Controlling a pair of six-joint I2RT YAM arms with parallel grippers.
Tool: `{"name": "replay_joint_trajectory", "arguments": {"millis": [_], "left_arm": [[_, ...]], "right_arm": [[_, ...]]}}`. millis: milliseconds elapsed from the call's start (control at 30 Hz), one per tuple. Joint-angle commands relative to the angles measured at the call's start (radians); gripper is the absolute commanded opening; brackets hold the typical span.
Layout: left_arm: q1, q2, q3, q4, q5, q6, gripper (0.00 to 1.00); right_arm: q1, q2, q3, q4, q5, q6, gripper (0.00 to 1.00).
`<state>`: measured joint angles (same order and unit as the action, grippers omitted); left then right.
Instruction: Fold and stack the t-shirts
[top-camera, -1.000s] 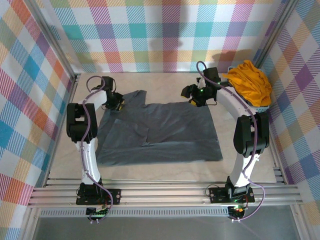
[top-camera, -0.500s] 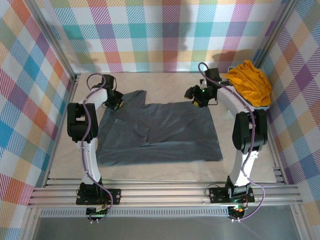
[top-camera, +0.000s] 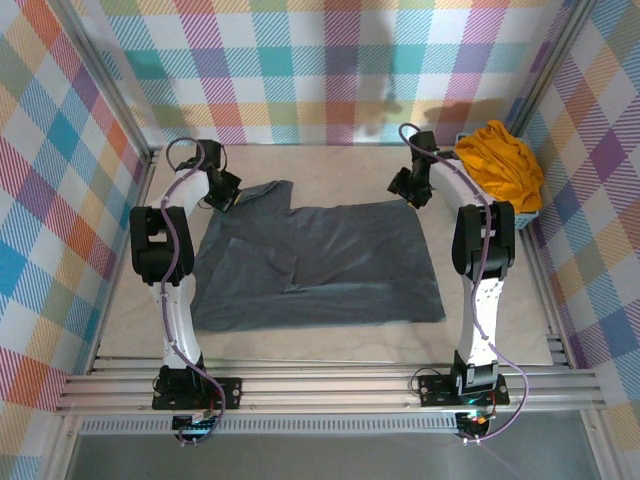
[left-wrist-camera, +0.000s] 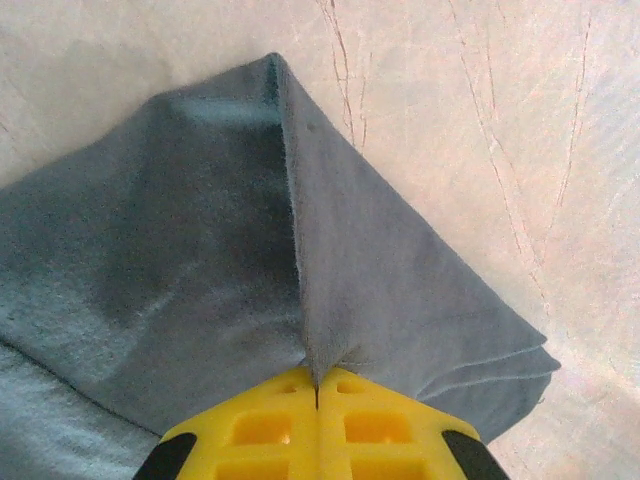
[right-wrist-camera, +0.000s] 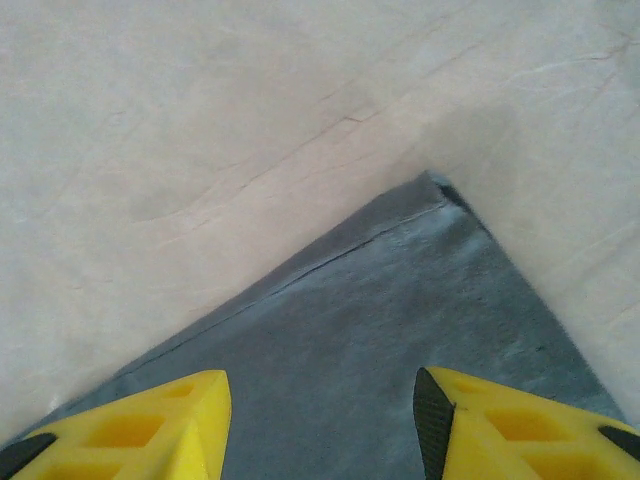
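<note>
**Left corner pinched, right fingers spread over the other corner**

From my station I see the grey t-shirt (top-camera: 320, 265) lying spread out on the pale table (top-camera: 330, 165), roughly in the middle. It is mostly flat, with a few creases and a folded-over flap near its left half. One sleeve sticks out toward the far left.

The left gripper (left-wrist-camera: 317, 385) sits at that far-left part of the shirt. Through its wrist camera I see the two yellow fingers pressed together with a ridge of grey cloth caught between them. The fabric rises into a sharp crease that runs away from the fingertips, and a doubled hem lies to the right of it on the bare table.

The right gripper (right-wrist-camera: 320, 392) is at the shirt's far-right corner. Its yellow fingers are spread apart, and grey cloth lies beneath the gap between them. The point of the corner lies just beyond the fingertips, flat on the table. I cannot tell whether the fingertips touch the cloth.

The yellow t-shirt (top-camera: 500, 165) is bunched in a heap at the far right, on top of a light-blue basket (top-camera: 524, 213) beside the plaid wall (top-camera: 330, 70). It is well apart from the grey one.
</note>
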<state>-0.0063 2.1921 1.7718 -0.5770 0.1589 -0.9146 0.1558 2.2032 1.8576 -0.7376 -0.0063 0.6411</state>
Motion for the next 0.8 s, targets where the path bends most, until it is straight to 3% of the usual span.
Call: {"name": "replay_joint_trajectory", "arguments": {"millis": [0,333,533,767], "left_arm": [[0.009,-0.029,0.015,-0.027,0.018,0.016,0.00],[0.009,-0.055,0.026,-0.005,0.033,0.004,0.00],[0.015,-0.062,0.034,-0.006,0.043,0.005,0.00],[0.018,-0.069,0.037,0.000,0.048,0.001,0.00]], "right_arm": [[-0.018,0.031,0.052,-0.040,0.060,-0.027,0.52],[-0.038,0.148,0.184,-0.106,0.086,-0.062,0.53],[-0.038,0.238,0.307,-0.162,0.060,-0.047,0.45],[-0.030,0.262,0.316,-0.180,0.053,-0.013,0.39]]}}
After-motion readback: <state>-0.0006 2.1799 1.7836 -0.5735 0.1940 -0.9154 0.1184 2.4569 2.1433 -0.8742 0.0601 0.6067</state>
